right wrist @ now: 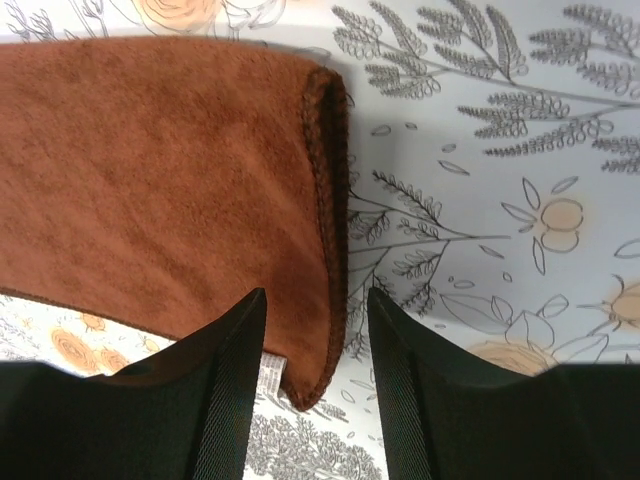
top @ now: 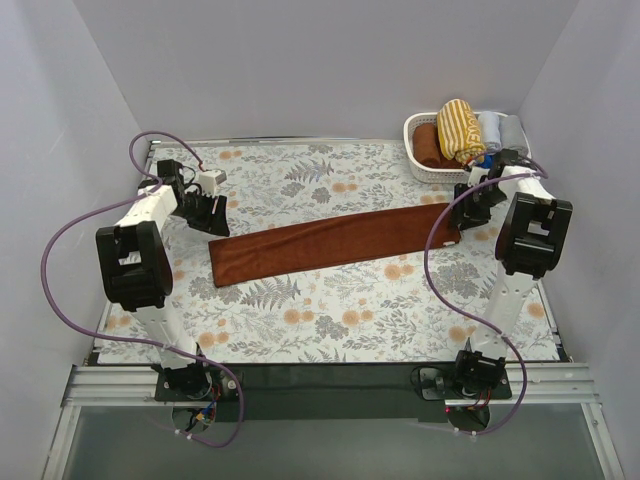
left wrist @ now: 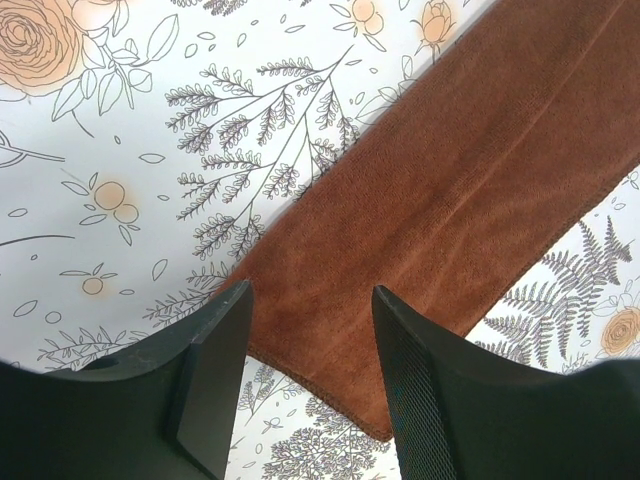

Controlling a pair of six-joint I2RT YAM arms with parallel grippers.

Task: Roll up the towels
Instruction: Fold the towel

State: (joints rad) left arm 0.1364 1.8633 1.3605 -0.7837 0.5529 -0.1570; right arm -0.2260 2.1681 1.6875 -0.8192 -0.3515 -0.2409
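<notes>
The long rust-brown towel (top: 335, 243) lies flat and spread out slantwise across the floral table. My left gripper (top: 213, 214) hangs open over its left end; in the left wrist view the towel (left wrist: 450, 180) runs under the gap of the gripper (left wrist: 310, 290) and nothing is pinched. At the right end, my right gripper (top: 466, 203) is open too. In the right wrist view the towel's hemmed corner (right wrist: 160, 180) with a white tag (right wrist: 272, 375) lies below the gripper (right wrist: 316, 295). The mustard-yellow striped towel (top: 459, 128) sits rolled in the basket.
A white basket (top: 412, 150) at the back right corner holds a brown roll (top: 428, 140) and pale blue-grey rolls (top: 496, 130) beside the yellow one. White walls close in both sides and the back. Purple cables loop off each arm.
</notes>
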